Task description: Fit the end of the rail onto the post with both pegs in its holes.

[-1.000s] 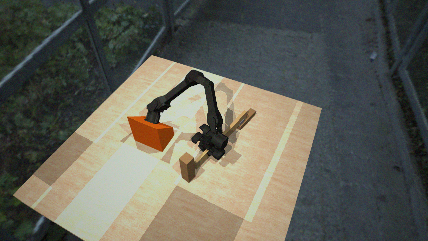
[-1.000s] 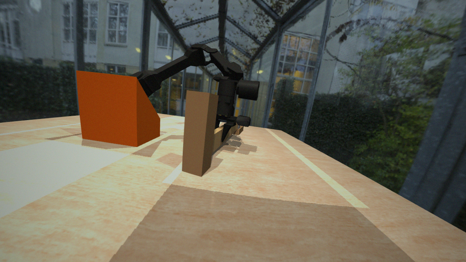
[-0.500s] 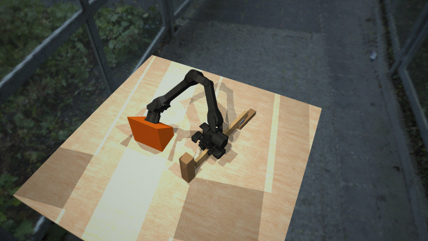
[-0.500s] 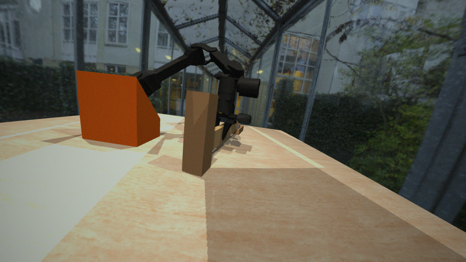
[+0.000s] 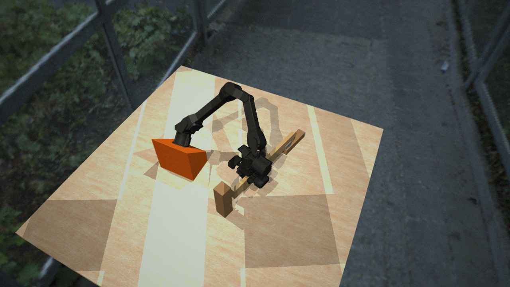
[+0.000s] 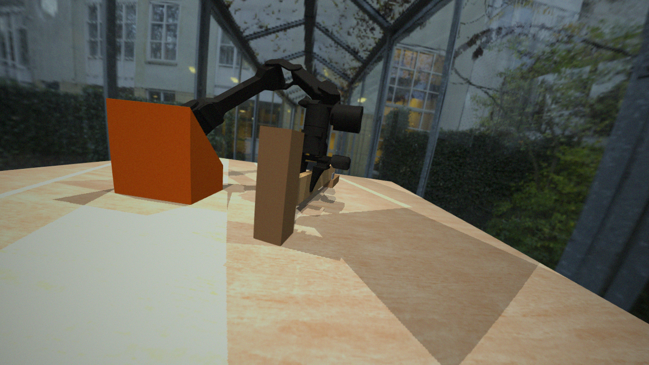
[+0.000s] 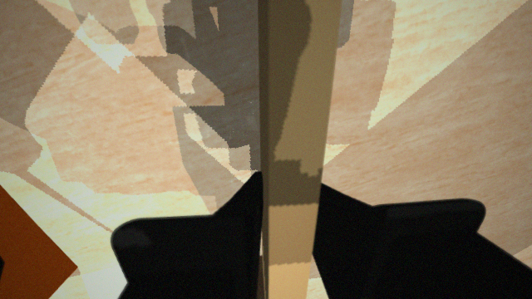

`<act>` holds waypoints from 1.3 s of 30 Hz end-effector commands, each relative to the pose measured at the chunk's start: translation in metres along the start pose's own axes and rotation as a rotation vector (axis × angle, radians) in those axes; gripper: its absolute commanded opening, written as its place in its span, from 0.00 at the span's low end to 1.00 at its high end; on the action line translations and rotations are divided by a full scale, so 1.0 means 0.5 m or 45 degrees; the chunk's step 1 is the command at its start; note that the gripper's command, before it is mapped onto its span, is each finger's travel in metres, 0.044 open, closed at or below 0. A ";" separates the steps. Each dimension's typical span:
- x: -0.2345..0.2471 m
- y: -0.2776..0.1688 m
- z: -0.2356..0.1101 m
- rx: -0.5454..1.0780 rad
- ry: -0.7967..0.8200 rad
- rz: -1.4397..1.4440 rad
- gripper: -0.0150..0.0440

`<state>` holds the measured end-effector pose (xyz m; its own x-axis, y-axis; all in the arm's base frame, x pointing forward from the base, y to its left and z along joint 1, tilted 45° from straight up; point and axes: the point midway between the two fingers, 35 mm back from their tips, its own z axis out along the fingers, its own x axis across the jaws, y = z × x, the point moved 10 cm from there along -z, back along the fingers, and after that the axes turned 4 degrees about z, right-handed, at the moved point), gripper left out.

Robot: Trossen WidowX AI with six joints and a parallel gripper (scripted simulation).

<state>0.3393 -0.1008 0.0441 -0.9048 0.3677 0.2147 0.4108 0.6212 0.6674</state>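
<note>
While the jaws stand clamped on the rail just beside the post, its far end in the footboard block, any sideways drift could jam the hidden pegs against the rail's end.

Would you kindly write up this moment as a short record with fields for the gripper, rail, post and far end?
gripper: the gripper is shut on the rail, near the post end
rail: the rail runs between post and footboard block, lifted off the table
post: the post stands upright; pegs hidden
far end: at the footboard block
arm base: orange pedestal
</note>
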 end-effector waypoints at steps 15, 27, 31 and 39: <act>-0.001 -0.002 -0.003 -0.012 -0.013 0.003 0.25; 0.001 -0.002 -0.006 -0.011 -0.013 0.003 0.25; 0.001 -0.002 -0.006 -0.011 -0.013 0.003 0.25; 0.002 -0.002 -0.004 -0.011 -0.013 0.003 0.25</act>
<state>0.3379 -0.1020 0.0448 -0.9044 0.3723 0.2087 0.4093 0.6180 0.6713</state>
